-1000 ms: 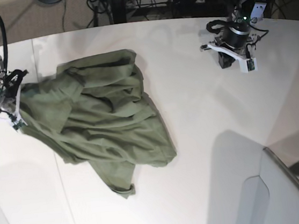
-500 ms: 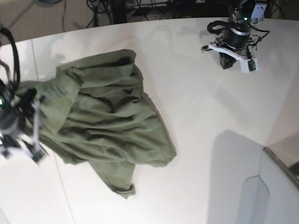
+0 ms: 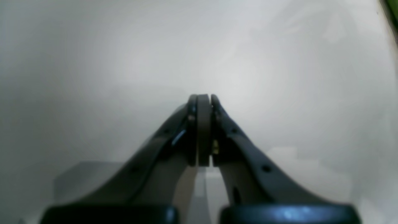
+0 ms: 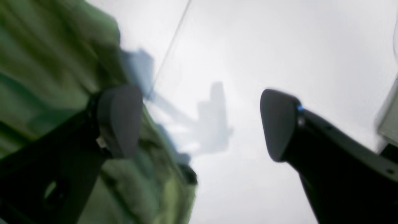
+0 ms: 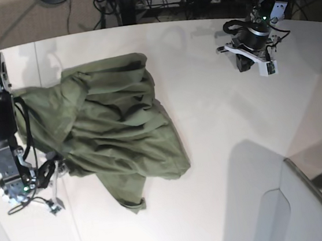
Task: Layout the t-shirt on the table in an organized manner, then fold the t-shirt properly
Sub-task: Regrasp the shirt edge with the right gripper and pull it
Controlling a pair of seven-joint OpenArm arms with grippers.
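Currently the shirt [image 5: 112, 126] is seen crumpled in a loose heap on the left half of the white surface [image 5: 225, 119], one hemmed sleeve pointing toward the near edge. No container is seen on the surface; nothing is held in anything.

Right gripper [image 5: 51, 188] is located at the heap's near-left corner, just beside the cloth. In the right wrist view its jaws are spread wide, with bare surface between the pads [image 4: 119, 119]; green fabric [image 4: 46, 77] is seen behind and below the left pad, nothing is clamped. That view is blurred.

Left gripper [image 5: 253, 63] is parked at the far right, well apart from the shirt. In the left wrist view its pads [image 3: 203, 124] are pressed together, nothing between them, only bare surface ahead.
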